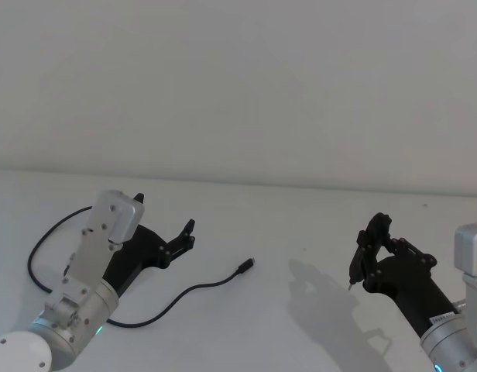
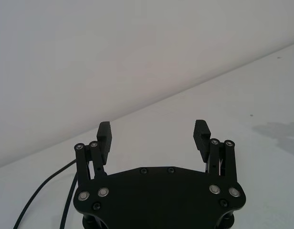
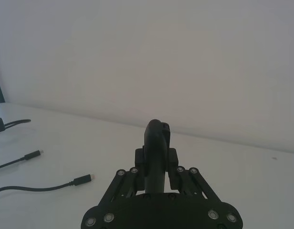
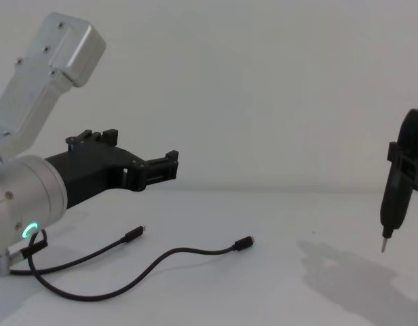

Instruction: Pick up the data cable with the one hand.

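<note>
Black and limp, the data cable [image 1: 190,290] lies slack on the white table [image 1: 316,225], with nothing touching it. Its middle run curves below and just ahead of the left gripper [image 2: 153,130], and one plug [image 1: 247,265] rests farther out, beyond the fingertips. The left gripper hovers above the cord with its jaws spread wide and nothing between them. Step in hand, as I judge it: approach, no grasp yet. The next move likely means lowering until the fingers straddle the cord, then closing. The right gripper [image 3: 156,131] is well apart from the left gripper, jaws clenched.
</note>
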